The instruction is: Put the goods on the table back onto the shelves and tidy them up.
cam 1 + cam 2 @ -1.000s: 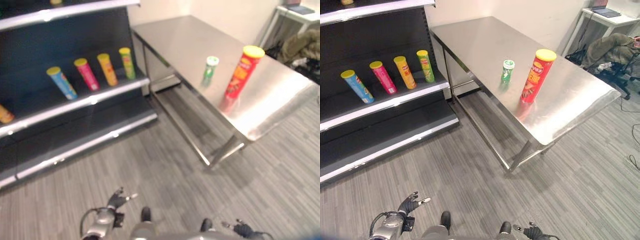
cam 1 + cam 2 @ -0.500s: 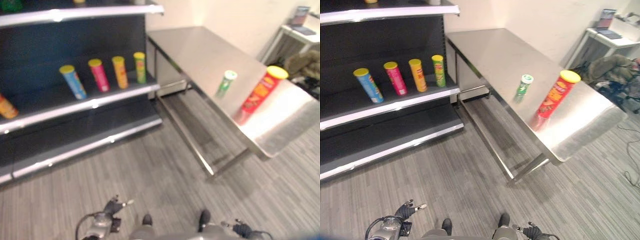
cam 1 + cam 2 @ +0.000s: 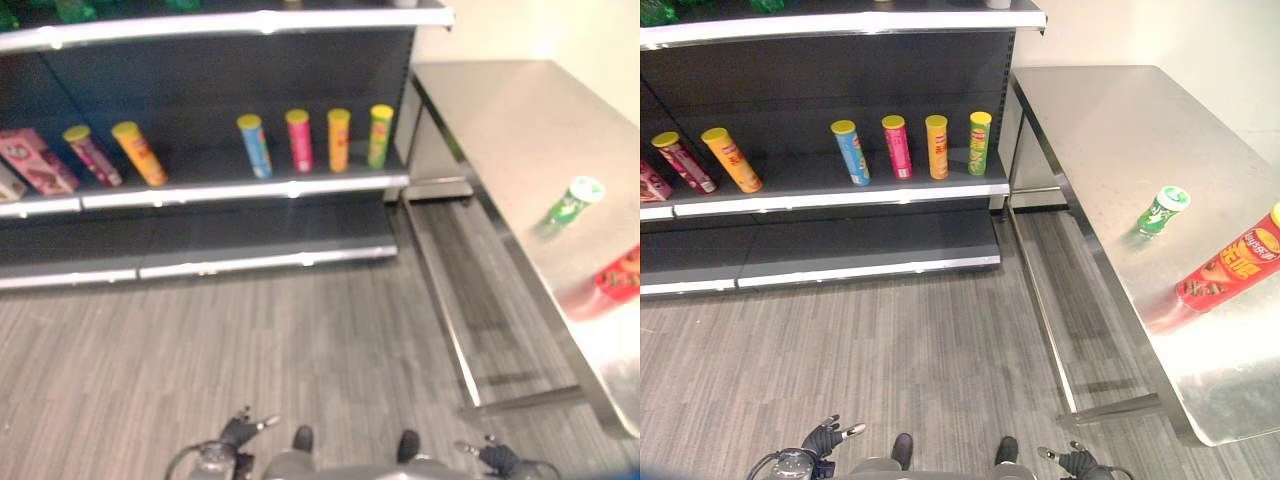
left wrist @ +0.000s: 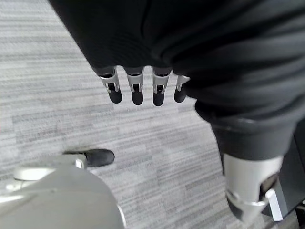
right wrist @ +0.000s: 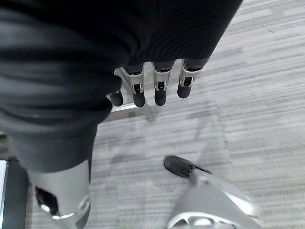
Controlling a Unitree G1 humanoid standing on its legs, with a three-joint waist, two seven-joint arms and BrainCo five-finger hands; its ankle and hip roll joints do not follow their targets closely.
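A red chip can (image 3: 1230, 271) with a yellow lid and a small green can (image 3: 1163, 210) with a white lid stand on the steel table (image 3: 1110, 120) at the right. On the dark shelf (image 3: 840, 190) stands a row of chip cans: blue (image 3: 850, 152), pink (image 3: 897, 146), orange (image 3: 936, 146) and green (image 3: 979, 142). My left hand (image 3: 828, 436) and right hand (image 3: 1072, 461) hang low over the floor, far from table and shelf. Both hold nothing, and their fingers (image 4: 136, 90) (image 5: 159, 90) hang straight above the carpet.
Further left on the same shelf lean an orange can (image 3: 732, 159), a dark red can (image 3: 682, 162) and a pink box (image 3: 650, 184). A lower shelf board (image 3: 830, 255) stands out beneath. Grey carpet (image 3: 940, 340) lies between shelf and table.
The camera has swung left: the shelf now spans the top of the view and the table sits at the right edge. Both hands stay low and empty.
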